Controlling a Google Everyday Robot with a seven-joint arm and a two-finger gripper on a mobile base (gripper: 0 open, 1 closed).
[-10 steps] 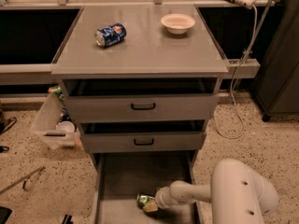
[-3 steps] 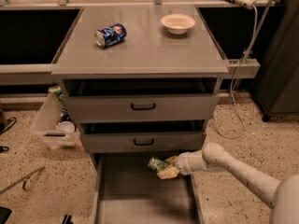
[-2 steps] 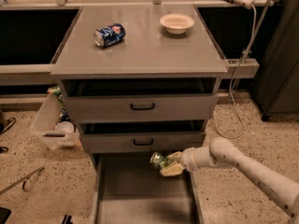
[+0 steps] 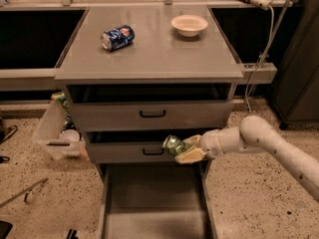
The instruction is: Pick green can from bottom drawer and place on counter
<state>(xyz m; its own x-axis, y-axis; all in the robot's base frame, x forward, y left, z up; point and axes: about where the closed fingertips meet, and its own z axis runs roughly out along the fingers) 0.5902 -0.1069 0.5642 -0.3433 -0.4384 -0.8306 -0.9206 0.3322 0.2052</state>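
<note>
One green can [image 4: 173, 144] is pinched in my gripper [image 4: 181, 150], five o'clock from centre, before the middle drawer [image 4: 124, 152], above the open bottom drawer [image 4: 154, 208].

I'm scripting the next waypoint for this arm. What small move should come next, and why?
Probably raise the claw straight up. It holds the green can in front of the middle drawer, above the open bottom drawer and well below the counter, so it likely needs height before moving in over the top.
</note>
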